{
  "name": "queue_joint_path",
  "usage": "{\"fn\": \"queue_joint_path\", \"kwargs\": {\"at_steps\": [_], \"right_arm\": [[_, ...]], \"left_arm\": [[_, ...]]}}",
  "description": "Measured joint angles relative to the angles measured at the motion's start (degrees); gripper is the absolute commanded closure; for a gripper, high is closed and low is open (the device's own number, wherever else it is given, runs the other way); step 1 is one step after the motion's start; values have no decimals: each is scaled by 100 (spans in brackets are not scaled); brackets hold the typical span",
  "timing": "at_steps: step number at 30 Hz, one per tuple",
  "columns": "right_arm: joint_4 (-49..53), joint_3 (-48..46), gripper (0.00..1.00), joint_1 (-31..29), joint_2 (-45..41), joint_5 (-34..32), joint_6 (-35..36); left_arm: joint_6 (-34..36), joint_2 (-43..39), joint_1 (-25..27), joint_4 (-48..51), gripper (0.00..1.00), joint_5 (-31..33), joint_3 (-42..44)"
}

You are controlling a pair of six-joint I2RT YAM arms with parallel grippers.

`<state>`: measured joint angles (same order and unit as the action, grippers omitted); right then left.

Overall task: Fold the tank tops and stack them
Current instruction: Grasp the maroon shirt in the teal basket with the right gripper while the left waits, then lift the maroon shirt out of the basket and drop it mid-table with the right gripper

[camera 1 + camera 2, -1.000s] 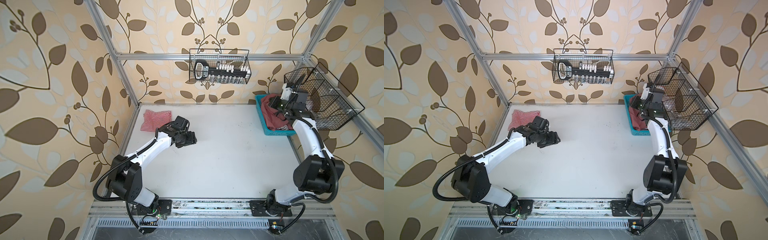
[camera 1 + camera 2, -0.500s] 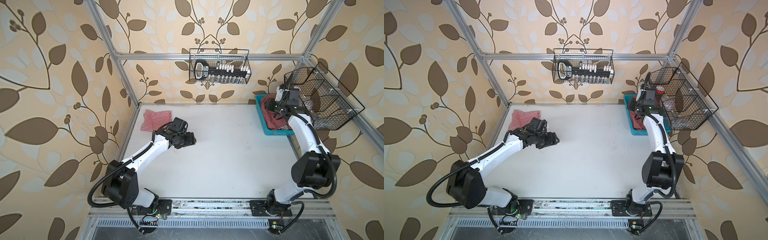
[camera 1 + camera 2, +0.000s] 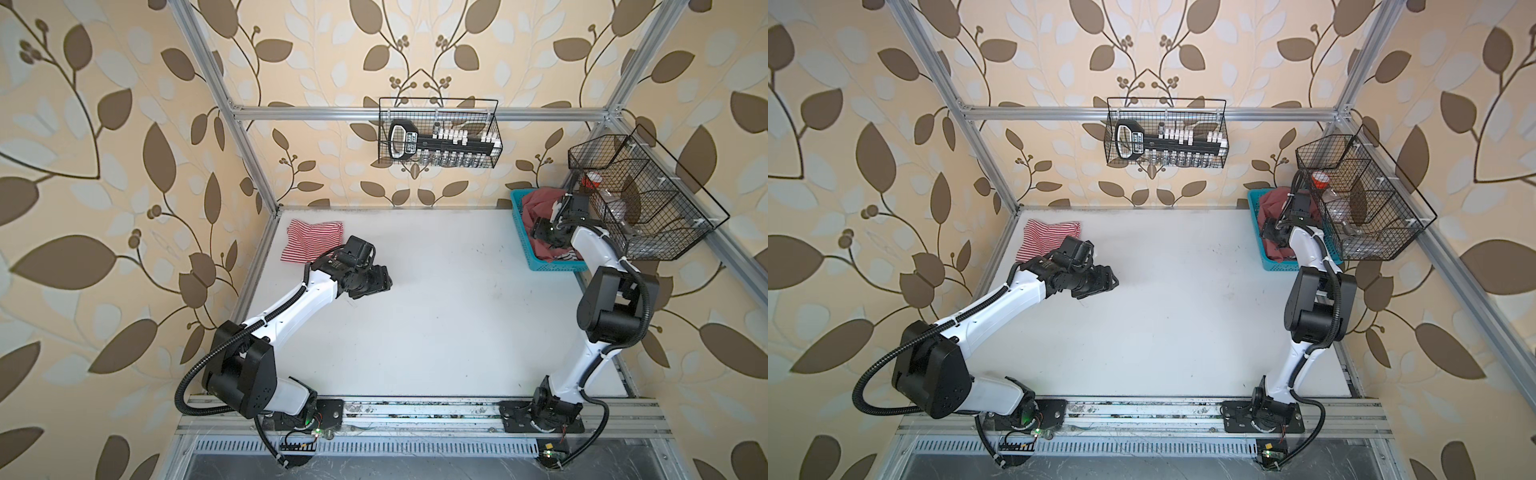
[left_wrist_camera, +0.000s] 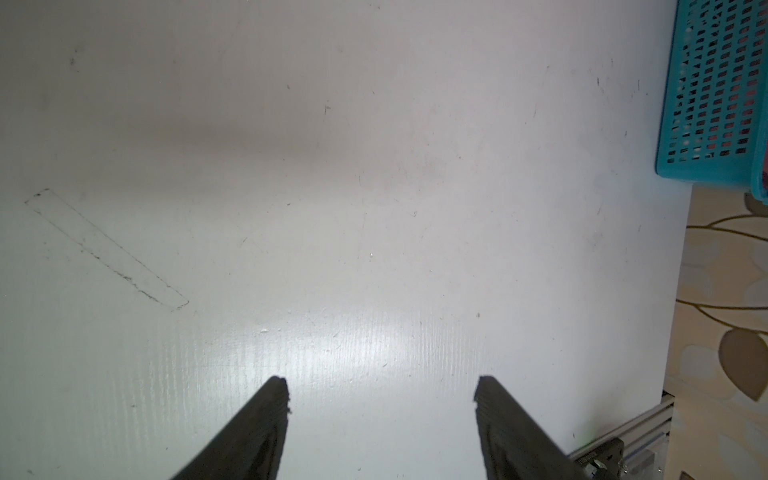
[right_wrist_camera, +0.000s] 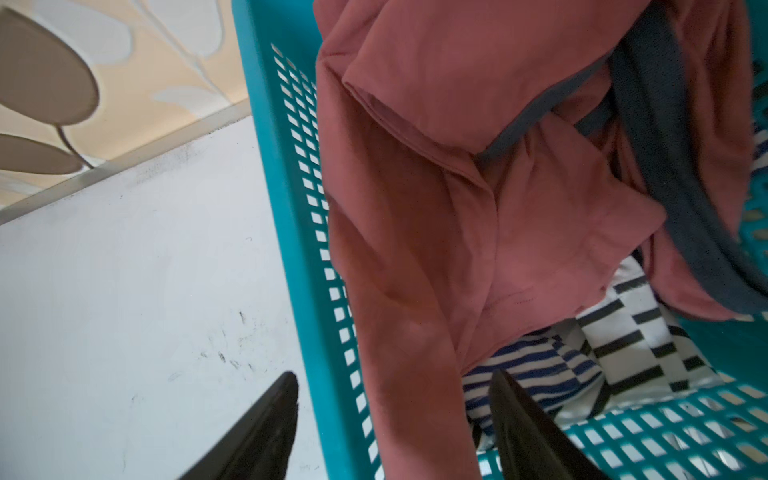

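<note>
a: where is the dusty red cloth tank top with navy trim (image 5: pixel 415 187) seen?
b: heaped in the teal perforated plastic basket (image 5: pixel 299 145), just beneath the right gripper (image 5: pixel 395 374), which is spread, nothing pinched.
a: the red-and-white striped cloth top (image 3: pixel 311 239)?
b: laid just behind the left gripper (image 4: pixel 381 380), likewise spread.

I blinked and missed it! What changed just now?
The right hand came down over the teal basket and hangs open by the dusty red top, holding nothing. The left hand, open above the table, and the striped top stayed put.

Left fingers (image 4: pixel 266 424) spread wide, right fingers (image 5: pixel 266 428) spread wide
</note>
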<state>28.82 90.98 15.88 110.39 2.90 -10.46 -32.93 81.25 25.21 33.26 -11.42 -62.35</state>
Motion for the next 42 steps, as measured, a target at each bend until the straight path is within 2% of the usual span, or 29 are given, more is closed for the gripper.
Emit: {"fn": "queue_joint_path", "kwargs": {"at_steps": [3,5,6,7,8,9,19,26,32,42], "right_arm": [[15,35,29,24,225,76,-2],[-24,144,39,37,328,144,-17],[-22,175,54,42,361,177,0],[-9,199,75,44,398,210,-4],[4,212,89,46,437,260,-48],[22,214,99,55,470,302,-52],[98,153,100,87,262,420,-92],[-302,-428,100,-116,-1329,518,-131],[-938,-577,100,-284,-2682,688,-192],[-1556,-411,100,-723,-4035,1412,-555]], "left_arm": [[-24,0,0,0,27,0,0],[-28,0,0,4,27,0,0],[-28,0,0,9,27,0,0],[-31,0,0,15,27,0,0],[-31,0,0,22,27,2,0],[-31,0,0,26,27,4,0],[-31,-44,0,111,27,22,0],[-28,-472,0,50,27,107,186],[-28,-688,0,-35,27,122,319],[-28,-1071,0,-59,27,140,586]]}}
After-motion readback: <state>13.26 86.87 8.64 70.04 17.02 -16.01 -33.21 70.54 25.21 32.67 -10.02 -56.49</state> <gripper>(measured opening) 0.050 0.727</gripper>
